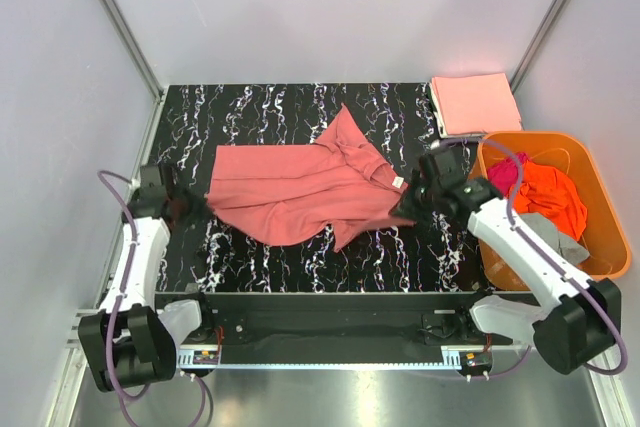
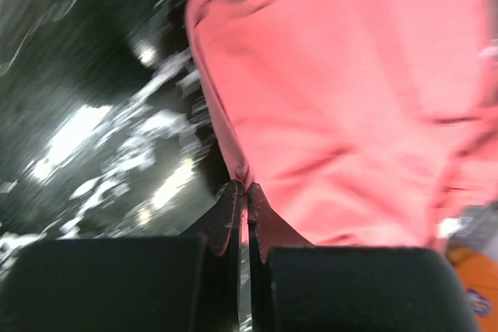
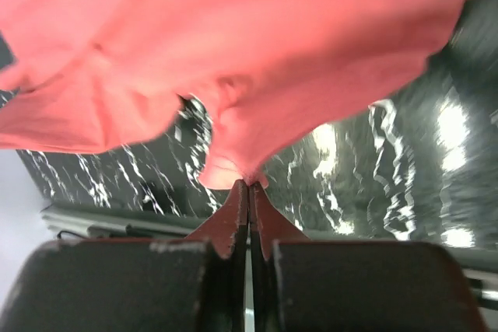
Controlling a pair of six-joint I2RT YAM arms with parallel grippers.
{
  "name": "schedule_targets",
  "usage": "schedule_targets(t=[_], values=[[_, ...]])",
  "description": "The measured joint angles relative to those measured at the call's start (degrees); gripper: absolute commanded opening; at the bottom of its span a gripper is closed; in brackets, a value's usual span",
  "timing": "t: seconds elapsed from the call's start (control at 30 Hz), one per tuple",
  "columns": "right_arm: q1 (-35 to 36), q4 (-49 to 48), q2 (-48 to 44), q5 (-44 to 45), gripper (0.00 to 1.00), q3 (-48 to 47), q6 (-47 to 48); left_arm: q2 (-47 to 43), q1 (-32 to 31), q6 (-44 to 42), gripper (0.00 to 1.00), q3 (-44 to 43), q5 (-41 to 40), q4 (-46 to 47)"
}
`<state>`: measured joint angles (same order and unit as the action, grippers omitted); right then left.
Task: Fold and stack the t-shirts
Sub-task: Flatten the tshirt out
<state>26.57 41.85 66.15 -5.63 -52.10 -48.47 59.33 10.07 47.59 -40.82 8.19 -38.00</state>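
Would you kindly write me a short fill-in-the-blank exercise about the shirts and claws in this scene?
1. The left claw and right claw are each ____ on an edge of the salmon-pink t-shirt.
2. The table beneath that shirt is ____ with white veins.
3. The folded peach-pink t-shirt sits at the table's far ____ corner.
4. The plastic basket holding the magenta t-shirt is coloured ____.
Missing words: shut; black; right; orange.

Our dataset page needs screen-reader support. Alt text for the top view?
The left gripper and right gripper pinch opposite edges of a salmon t-shirt on a black marbled table. A folded peach t-shirt lies far right, beyond an orange basket holding more shirts.
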Motion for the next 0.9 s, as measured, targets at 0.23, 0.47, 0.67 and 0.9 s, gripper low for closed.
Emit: schedule_targets(t=[0.23,0.47,0.67,0.9], values=[[-2.75,7.69,3.61,8.02,0.00,-29.44,11.56,4.87,-3.26,0.02,0.00,-26.49,0.26,-1.03],[-9.99,10.62,10.82,12.09,0.00,-60.28,19.28,13.99,-5.42,0.00,0.00,-58.05,0.55,-1.25],[-11.52,11.69,24.65,12.85,0.00,-92.30,27.41,27.02,-5.42,0.00,0.00,-85.74,1.81,5.01],[-12.81,6.49,30.23,13.64,0.00,-106.60,31.17,28.50,-5.42,3.85,0.00,-91.38,3.82,16.72]])
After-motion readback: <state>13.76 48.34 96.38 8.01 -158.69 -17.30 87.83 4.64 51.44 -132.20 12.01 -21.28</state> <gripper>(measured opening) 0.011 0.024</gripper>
